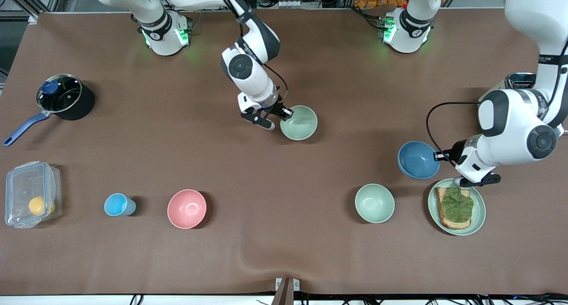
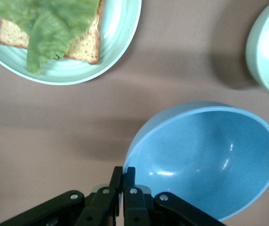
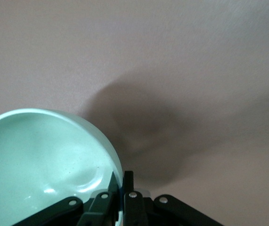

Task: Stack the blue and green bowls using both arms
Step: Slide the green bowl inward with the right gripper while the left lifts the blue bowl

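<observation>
My right gripper (image 1: 286, 114) is shut on the rim of the pale sage green bowl (image 1: 299, 123), one finger inside and one outside. The bowl hangs tilted just over the brown cloth near the table's middle, its shadow cast apart from it. In the right wrist view the green bowl (image 3: 44, 160) sits against the gripper (image 3: 121, 176). My left gripper (image 1: 441, 155) is shut on the rim of the blue bowl (image 1: 417, 160), over the cloth beside the toast plate. The left wrist view shows the blue bowl (image 2: 209, 160) tilted at the gripper (image 2: 124, 172).
A green plate (image 1: 478, 216) (image 2: 120, 42) with toast and lettuce lies under my left wrist. Beside it stands a mintier green bowl (image 1: 374, 203) (image 2: 268, 52). Toward the right arm's end are a pink bowl (image 1: 187, 208), a light-blue cup (image 1: 119, 204), a clear container (image 1: 31, 200) and a lidded pot (image 1: 64, 96).
</observation>
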You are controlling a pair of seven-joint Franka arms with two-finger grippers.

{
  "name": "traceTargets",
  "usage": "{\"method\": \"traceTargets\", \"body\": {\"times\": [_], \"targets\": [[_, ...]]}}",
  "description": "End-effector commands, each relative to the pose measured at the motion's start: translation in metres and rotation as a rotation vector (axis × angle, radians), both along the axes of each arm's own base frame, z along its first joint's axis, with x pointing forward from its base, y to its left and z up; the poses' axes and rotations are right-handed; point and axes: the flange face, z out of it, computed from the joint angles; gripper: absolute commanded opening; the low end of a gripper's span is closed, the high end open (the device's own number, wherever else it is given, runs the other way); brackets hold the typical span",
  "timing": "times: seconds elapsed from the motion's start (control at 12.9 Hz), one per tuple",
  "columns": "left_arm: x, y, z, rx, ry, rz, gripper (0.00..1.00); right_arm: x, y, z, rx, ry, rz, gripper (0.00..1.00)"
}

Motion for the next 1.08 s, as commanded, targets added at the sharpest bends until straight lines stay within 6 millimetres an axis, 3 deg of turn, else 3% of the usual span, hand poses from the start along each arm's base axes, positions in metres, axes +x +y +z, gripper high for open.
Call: {"method": "traceTargets", "body": {"times": [0.0,0.39,0.46,0.54,0.77,1.0], "targets": [[0.012,-0.009,0.032,-0.052,-0.009,0.007,0.0,-0.004,0.013,-0.008,0.006,0.0,-0.021,0.0],[0.022,-0.048,0.06,-0.134,-0.053,-0.008,0.0,-0.013,0.024,-0.024,-0.012,0.015,-0.026,0.0],[0.022,-0.054,0.062,-0.142,-0.053,-0.003,0.0,-0.01,0.022,-0.024,-0.013,0.012,-0.028,0.23],[0.022,-0.059,0.064,-0.146,-0.054,-0.002,0.0,-0.008,0.021,-0.024,-0.014,0.013,-0.032,0.99],[0.027,-0.069,0.08,-0.152,-0.082,0.0,0.0,0.009,0.013,-0.013,-0.031,0.025,-0.037,1.0],[0.026,-0.085,0.097,-0.16,-0.098,0.003,0.0,0.058,0.005,0.033,-0.067,0.103,-0.045,1.0]]}}
